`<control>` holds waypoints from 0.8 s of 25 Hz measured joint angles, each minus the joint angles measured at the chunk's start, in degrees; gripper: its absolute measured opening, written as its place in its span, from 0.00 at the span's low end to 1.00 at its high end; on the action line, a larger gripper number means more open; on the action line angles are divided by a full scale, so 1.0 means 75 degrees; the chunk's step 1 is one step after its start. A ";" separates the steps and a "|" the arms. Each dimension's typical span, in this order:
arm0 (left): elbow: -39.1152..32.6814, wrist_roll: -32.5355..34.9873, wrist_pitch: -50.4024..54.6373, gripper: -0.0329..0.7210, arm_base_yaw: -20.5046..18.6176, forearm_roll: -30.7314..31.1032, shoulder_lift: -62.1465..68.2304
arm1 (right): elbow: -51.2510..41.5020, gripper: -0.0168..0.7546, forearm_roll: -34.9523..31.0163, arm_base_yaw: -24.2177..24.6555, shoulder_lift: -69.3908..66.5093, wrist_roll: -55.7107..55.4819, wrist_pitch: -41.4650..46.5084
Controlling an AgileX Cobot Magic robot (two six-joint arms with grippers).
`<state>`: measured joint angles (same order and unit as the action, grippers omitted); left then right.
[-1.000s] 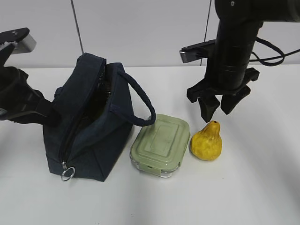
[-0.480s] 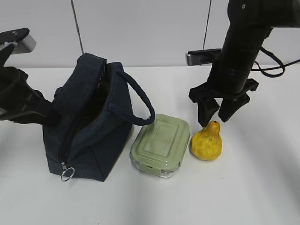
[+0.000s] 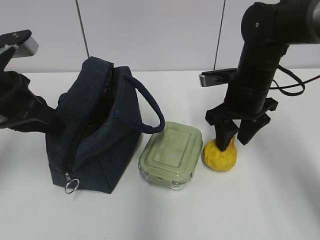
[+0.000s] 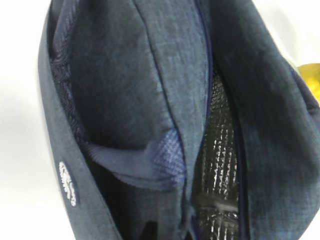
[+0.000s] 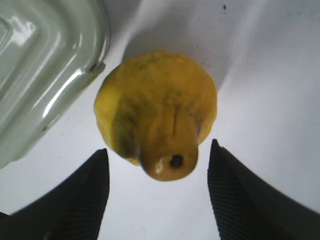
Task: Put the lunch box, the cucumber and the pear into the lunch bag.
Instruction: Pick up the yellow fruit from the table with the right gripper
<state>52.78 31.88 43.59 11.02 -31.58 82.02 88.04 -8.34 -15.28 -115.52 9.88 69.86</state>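
Exterior: right gripper (image 3: 238,134) is straddling the pear's (image 3: 220,156) neck, fingers apart, not gripping yet. Pear is sitting just right of the box (image 3: 171,154); bag (image 3: 95,137) is standing open at left. Cucumber isn't showing.

Left wrist: left gripper is out of frame, closed, apparently pinching the bag's far-left side. White label (image 4: 68,183) unreadable.

Right wrist: pear looks bumpy, rigid, light; I'd grip the neck or upper body.

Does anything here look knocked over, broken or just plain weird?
Nothing spilled or broken. The lunch bag leans to one side, top gaping open. The pear stands upright beside the lunch box.
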 joint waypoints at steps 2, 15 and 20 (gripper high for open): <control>0.0000 0.0000 -0.0007 0.05 0.0000 0.0007 0.0000 | 0.0000 0.65 -0.0154 0.0000 0.0000 0.0115 -0.0012; 0.0000 0.0000 -0.0013 0.05 0.0000 0.0029 0.0000 | -0.0018 0.65 -0.0396 0.0000 -0.0200 0.0293 -0.0028; 0.0000 0.0000 -0.0020 0.05 0.0000 0.0077 0.0000 | -0.0018 0.65 -0.0381 0.0000 -0.0323 0.0293 -0.0262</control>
<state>52.78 31.88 43.44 11.02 -31.00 82.02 87.91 -11.20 -15.28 -117.94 12.08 67.89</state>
